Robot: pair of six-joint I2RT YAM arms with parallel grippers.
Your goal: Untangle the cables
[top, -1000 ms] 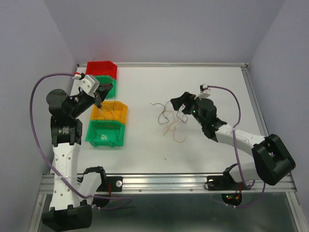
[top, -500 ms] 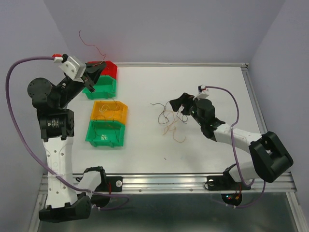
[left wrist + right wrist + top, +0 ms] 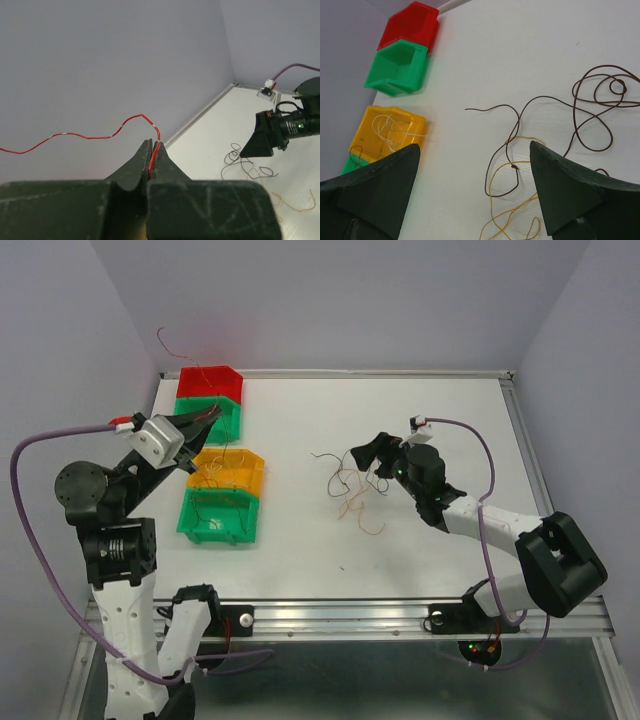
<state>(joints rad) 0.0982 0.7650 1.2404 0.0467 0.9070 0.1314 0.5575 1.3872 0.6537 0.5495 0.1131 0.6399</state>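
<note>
My left gripper [image 3: 152, 143] is shut on a thin red cable [image 3: 135, 116], which is pinched between the fingertips and trails off to the left in the air. From above, that gripper [image 3: 213, 415] hangs over the back bins and the red cable [image 3: 163, 340] curls up against the wall. The remaining cables [image 3: 350, 490] lie tangled on the white table. My right gripper [image 3: 372, 461] hovers open just right of them. In the right wrist view, a brown cable [image 3: 592, 107] and a yellow cable [image 3: 492, 195] cross between the wide-open fingers of the right gripper [image 3: 474, 147].
A red bin [image 3: 212, 378] and a green bin [image 3: 225, 422] stand at the back left. A yellow bin [image 3: 246, 478] holding whitish cable and another green bin [image 3: 222, 524] holding a thin strand sit nearer. A metal rail [image 3: 340, 615] runs along the table's near edge.
My left gripper rose from the bins carrying the red cable, swung up toward the back left, then came back down over the bins. The right arm barely moved.
</note>
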